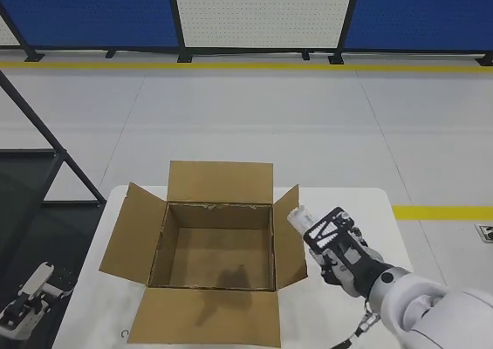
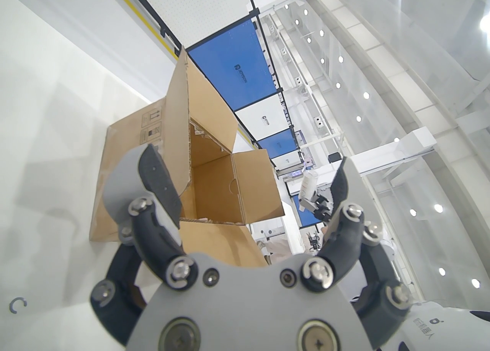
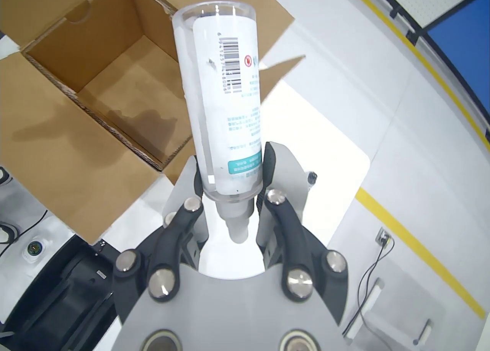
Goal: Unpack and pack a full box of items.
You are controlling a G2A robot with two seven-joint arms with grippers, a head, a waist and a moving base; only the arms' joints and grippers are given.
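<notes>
An open cardboard box (image 1: 215, 257) sits mid-table on a white table (image 1: 359, 209), flaps spread, its inside bare. Between the box and the table's right edge, the right gripper (image 3: 231, 172) is clenched on a bottle (image 3: 222, 100), raised off the table beside the box's right flap. The bottle has a clear, hard plastic shell over a white body. The fingers (image 3: 268, 161) pinch it at the shoulder, just above the neck (the base points away from the wrist).

It probably weighs little, but the smooth round wall looks slippery. Gripped so near one end, it could swing or slide, so a hold nearer the middle would be steadier.

The left gripper (image 2: 249, 168) rests off the table's left edge, near the front corner, fingers spread and empty.
</notes>
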